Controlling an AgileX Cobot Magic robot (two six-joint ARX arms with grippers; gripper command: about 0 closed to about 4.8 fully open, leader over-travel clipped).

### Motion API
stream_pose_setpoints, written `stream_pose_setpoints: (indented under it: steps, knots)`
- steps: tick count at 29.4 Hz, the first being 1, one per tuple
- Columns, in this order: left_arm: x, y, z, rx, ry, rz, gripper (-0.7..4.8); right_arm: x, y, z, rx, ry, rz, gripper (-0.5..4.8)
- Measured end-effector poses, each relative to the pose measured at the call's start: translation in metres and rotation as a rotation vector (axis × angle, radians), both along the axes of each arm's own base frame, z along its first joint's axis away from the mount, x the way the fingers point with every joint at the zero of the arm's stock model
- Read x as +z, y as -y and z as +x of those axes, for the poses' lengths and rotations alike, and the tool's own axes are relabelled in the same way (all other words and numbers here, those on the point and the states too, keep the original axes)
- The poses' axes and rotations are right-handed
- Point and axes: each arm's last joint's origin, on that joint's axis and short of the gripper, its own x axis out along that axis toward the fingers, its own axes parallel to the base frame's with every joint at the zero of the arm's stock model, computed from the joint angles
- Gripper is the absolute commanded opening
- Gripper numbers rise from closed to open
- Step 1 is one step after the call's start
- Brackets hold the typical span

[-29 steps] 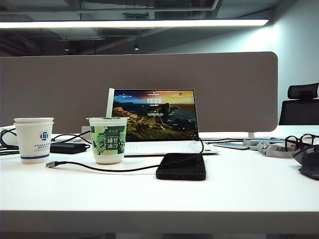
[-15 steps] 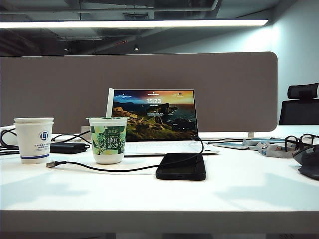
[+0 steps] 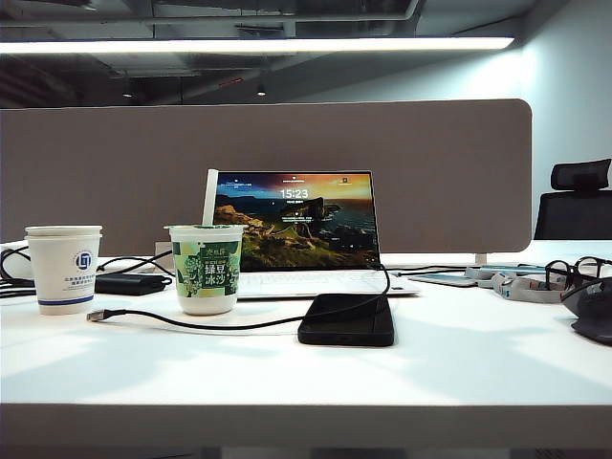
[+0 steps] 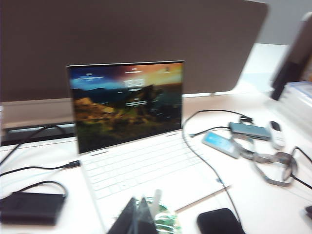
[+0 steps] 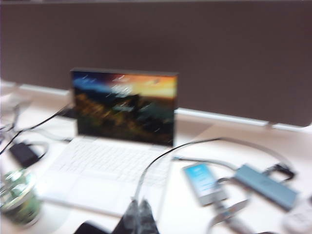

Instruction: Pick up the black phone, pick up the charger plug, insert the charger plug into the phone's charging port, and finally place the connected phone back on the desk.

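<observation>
The black phone (image 3: pixel 346 320) lies flat on the white desk (image 3: pixel 306 378) in front of the laptop; its charging port is too small to make out. The thin black cable crosses the phone and ends in the charger plug (image 3: pixel 97 315), which lies on the desk left of the green cup (image 3: pixel 207 270). Neither gripper shows in the exterior view. My left gripper (image 4: pixel 138 199) is shut and empty, held high short of the green cup (image 4: pixel 163 219), with the phone (image 4: pixel 219 222) to one side. My right gripper (image 5: pixel 139 201) is shut and empty, above the desk beside the phone (image 5: pixel 90 228).
An open laptop (image 3: pixel 296 229) stands behind the phone, before the fabric divider. A white paper cup (image 3: pixel 64 270) and a black brick with cables (image 3: pixel 129 284) are at the left. Glasses (image 3: pixel 574 273), a mouse (image 3: pixel 595 316) and small devices lie at the right.
Soft shadows have spread over the desk on the left and right. Phone, plug and cups lie where they were.
</observation>
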Motion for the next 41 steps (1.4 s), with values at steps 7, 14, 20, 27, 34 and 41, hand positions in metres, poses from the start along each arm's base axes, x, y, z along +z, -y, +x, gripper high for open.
stream_pose_setpoints:
  steps: [7, 14, 20, 27, 34, 41]
  knots:
    - [-0.004, 0.034, -0.001, -0.175, -0.035, 0.002, -0.06, -0.010, -0.034, 0.003, 0.158, -0.126, -0.025, -0.02]
    - [-0.011, 0.054, -0.002, -0.255, -0.071, 0.014, -0.06, -0.024, -0.048, -0.005, 0.226, -0.306, -0.074, -0.02]
    - [-0.034, 0.074, 0.010, -0.339, -0.208, 0.018, -0.06, -0.055, -0.055, 0.007, 0.180, -0.538, -0.160, -0.01]
    - [-0.072, 0.095, 0.029, -0.371, -0.389, 0.060, -0.05, -0.077, -0.068, 0.035, 0.175, -0.570, -0.178, -0.01]
    - [-0.107, 0.105, 0.045, -0.362, -0.512, 0.102, 0.00, -0.096, -0.080, 0.060, 0.210, -0.564, -0.163, -0.01]
    - [-0.131, 0.114, 0.059, -0.324, -0.551, 0.110, 0.28, -0.119, -0.087, 0.076, 0.228, -0.625, -0.170, -0.01]
